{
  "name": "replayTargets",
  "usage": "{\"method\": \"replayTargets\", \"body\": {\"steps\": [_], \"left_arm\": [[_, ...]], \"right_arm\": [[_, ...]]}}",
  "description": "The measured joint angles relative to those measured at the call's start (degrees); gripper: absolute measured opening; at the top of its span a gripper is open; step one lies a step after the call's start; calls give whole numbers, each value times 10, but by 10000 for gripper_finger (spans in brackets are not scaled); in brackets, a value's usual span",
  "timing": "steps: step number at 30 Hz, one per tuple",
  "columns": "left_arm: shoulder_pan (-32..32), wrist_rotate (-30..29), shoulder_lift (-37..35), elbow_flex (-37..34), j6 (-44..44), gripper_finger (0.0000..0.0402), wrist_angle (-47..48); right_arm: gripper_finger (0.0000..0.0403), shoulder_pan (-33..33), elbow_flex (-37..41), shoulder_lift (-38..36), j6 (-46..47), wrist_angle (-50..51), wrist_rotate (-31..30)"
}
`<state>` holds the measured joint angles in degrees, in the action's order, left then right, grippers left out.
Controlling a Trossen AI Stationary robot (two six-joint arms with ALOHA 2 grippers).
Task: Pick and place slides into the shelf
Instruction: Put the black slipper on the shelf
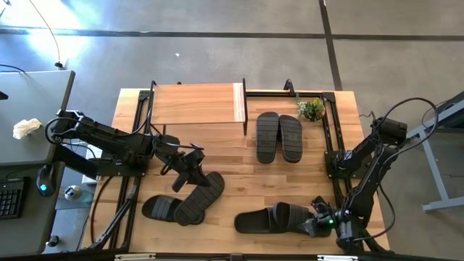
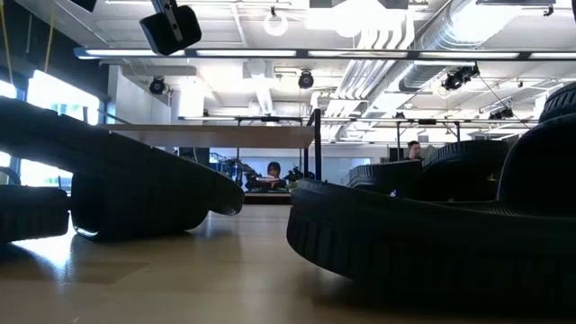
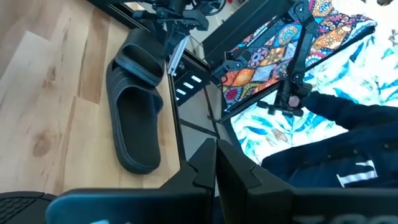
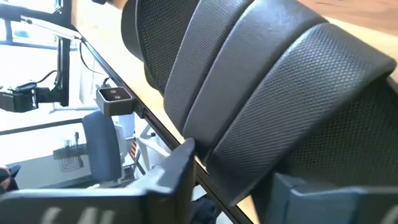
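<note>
Left end effector (image 1: 190,165), fingers pressed together w/ nothing between, hovers well above the sole-up black rubber slide (image 1: 199,198) overlapping another slide (image 1: 161,208). Right end effector (image 1: 320,214) grips strap of a black slide (image 1: 279,219) at worktop (image 1: 239,181) front. Ridged-sole pair (image 1: 279,137) lies beyond, beside light-wood shelf (image 1: 196,104).

Wooden table (image 1: 239,177) carries shelf (image 1: 196,103), six black slides (image 1: 279,136), small plant (image 1: 312,109)
</note>
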<state>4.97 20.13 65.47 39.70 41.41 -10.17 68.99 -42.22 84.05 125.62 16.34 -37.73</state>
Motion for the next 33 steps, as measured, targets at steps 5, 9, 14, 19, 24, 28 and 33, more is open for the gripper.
{"method": "replayTargets", "body": {"steps": [5, 9, 14, 19, 24, 28, 33], "left_arm": [[0, -4, 0, 0, 0, 1, -4], [0, -14, 0, 0, 0, 1, -22], [0, -28, 0, 0, -8, 1, -88], [0, -61, 0, 0, -31, 1, -118], [0, -127, 0, 0, -65, 1, -128], [0, -215, -2, 0, -122, 1, -132], [-1, -323, -2, 0, -201, 1, -132]], "right_arm": [[17, 0, 0, 0, -16, -8, -16], [11, 0, 0, -1, -27, -18, -35], [4, 0, -5, -21, -61, -15, -66], [2, 0, -56, -51, -105, 62, -150], [1, -8, -142, -73, -149, 205, -234], [1, -41, -227, -74, -179, 343, -268], [1, -111, -319, -75, -270, 437, -321]]}}
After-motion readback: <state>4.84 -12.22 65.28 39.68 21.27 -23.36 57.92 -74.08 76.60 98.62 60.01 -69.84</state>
